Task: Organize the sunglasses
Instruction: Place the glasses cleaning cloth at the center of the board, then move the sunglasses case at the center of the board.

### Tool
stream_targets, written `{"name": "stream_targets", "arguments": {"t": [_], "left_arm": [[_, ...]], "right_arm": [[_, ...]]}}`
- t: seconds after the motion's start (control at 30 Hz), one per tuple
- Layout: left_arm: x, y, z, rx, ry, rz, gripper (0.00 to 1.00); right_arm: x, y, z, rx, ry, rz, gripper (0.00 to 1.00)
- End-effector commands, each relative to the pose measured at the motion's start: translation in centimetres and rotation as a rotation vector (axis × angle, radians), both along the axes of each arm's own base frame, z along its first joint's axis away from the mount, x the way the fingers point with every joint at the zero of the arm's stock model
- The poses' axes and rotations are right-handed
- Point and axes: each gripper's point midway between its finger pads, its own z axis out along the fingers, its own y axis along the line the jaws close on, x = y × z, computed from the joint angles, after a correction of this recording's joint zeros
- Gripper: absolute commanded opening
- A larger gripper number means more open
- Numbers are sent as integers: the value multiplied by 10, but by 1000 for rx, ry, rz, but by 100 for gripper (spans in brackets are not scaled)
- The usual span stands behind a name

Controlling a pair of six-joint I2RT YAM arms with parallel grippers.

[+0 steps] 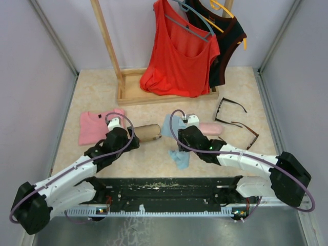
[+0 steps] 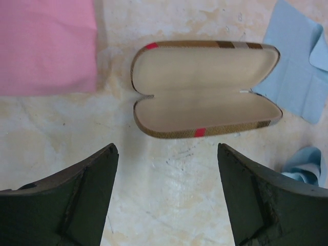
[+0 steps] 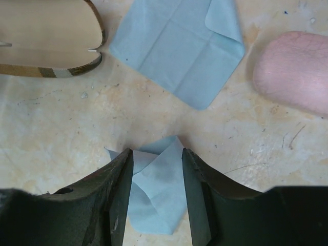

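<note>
the top camera is looking down from high behind the near edge of the table (image 1: 92,97), taking in all of it from afar. the left wrist camera is peering past the left gripper (image 2: 166,148), close over the open plaid case (image 2: 205,87). the right wrist camera is peering past the right gripper (image 3: 156,152), nearer the tabletop; both wrist views are sharing the flat blue cloth (image 3: 179,46) and the case's end.

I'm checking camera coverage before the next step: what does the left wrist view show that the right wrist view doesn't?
Only the left wrist view: the folded pink garment, the open left gripper and the plaid case's whole empty inside. Only the right wrist view: the pink case and the right gripper, jaws apart over a crumpled blue cloth. Both: part of the plaid case, the flat blue cloth, an edge of the crumpled one, and the table.
</note>
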Motion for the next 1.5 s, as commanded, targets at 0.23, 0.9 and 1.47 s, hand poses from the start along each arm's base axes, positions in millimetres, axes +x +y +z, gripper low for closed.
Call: {"name": "stream_targets", "arguments": {"t": [0.23,0.9,1.47], "left_arm": [[46,6,-15,-24,-20,37,74],[62,-39,-55,-71,106,-94,65],[65,-87,-60,-111,133,-186,63]], "right_arm": [[0,15,16,87,-16,31,44],[-9,-3,16,91,-15,-2,44],[-15,-21,14,95,-20,-57,44]]}}
